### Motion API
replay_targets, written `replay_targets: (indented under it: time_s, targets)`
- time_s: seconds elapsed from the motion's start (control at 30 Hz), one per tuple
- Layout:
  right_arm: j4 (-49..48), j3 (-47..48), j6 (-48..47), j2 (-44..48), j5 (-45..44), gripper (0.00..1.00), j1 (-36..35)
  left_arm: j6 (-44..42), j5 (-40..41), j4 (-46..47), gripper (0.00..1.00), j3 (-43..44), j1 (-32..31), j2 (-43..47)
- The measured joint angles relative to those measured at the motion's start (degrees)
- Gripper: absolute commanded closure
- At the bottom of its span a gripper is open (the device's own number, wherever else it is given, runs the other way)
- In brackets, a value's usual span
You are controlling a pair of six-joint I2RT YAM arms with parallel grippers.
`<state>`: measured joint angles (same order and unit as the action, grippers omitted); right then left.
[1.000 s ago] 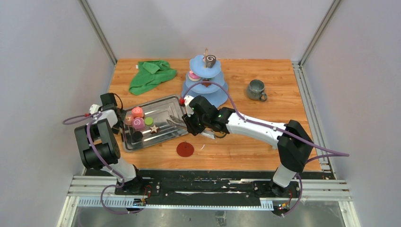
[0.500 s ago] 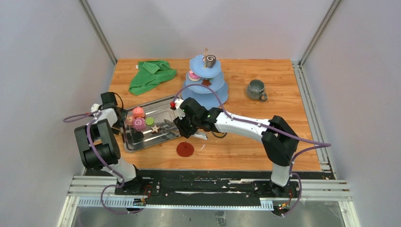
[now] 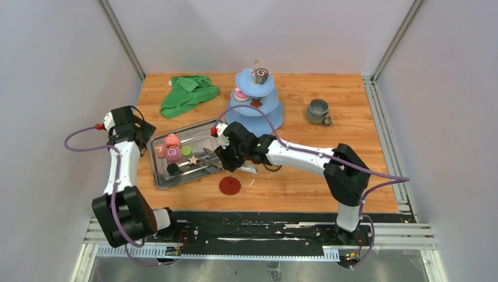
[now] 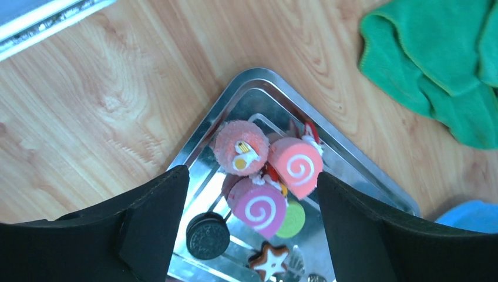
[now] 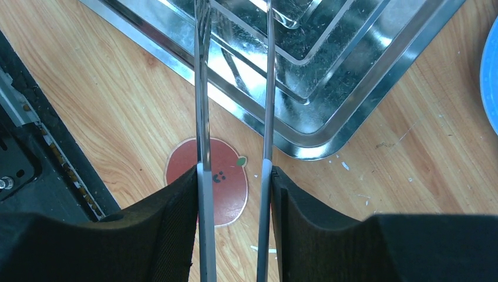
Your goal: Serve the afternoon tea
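Note:
The steel tray holds a salmon swirl roll, a pink swirl roll, a green disc, a black disc and a brown star. My left gripper is open and empty above the tray's left corner; its view shows the rolls between my fingers. My right gripper is shut on metal tongs, whose tips reach over the tray's right part. The blue tiered stand carries a brown swirl roll. The grey-green mug stands to its right. No white mug shows.
A green cloth lies at the back left and shows in the left wrist view. A red apple coaster lies in front of the tray, under the tongs' handles. Grey walls close the left, right and back sides.
My left gripper has lifted from the tray's left edge and moved back. My right gripper with the tongs moved left over the tray, then held still.

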<state>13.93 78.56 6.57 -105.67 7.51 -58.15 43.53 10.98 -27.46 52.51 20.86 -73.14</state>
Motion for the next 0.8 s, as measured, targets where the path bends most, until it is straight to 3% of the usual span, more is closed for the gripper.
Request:
replay_targets:
  time_s: [0.4, 0.8]
  targets:
    - [-1.11, -0.48, -0.26, 0.00, 0.20, 0.53, -1.11, -10.71, -4.50, -9.25, 0.14, 0.83, 0.00, 19.34]
    - [-2.56, -0.48, -0.26, -2.67, 0.48, 0.53, -2.64, -12.96, -6.95, -13.79, 0.13, 2.03, 0.00, 21.51]
